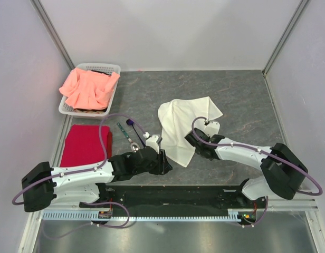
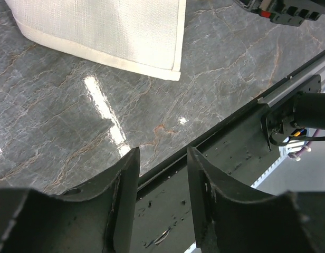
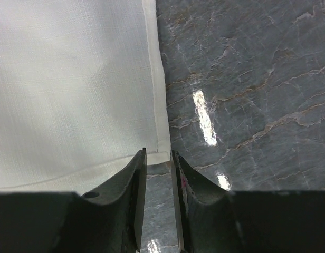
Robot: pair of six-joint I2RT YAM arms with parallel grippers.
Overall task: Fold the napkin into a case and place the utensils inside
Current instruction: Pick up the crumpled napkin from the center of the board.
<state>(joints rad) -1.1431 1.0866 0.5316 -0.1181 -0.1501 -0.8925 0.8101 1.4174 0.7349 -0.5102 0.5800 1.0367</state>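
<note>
The cream-white napkin (image 1: 183,129) lies loosely folded mid-table, with one corner pointing toward the arms. In the right wrist view its hemmed corner (image 3: 161,145) sits right at the tips of my right gripper (image 3: 159,153) (image 1: 190,139). The jaws stand narrowly apart, and bare table shows between them. My left gripper (image 2: 162,150) (image 1: 166,161) is open and empty, low over the table's near edge. The napkin (image 2: 115,31) lies beyond it. The utensils (image 1: 130,136) lie left of the napkin: a purple round head, a slim handle and a shiny spoon bowl (image 1: 135,148) beside my left arm. No case is in view.
A white basket (image 1: 102,67) holding a salmon-pink cloth (image 1: 88,87) stands at the back left. A red cloth (image 1: 83,145) lies flat at the left edge. The black mounting rail (image 1: 173,197) (image 2: 241,126) runs along the near edge. Walls close in the sides and back.
</note>
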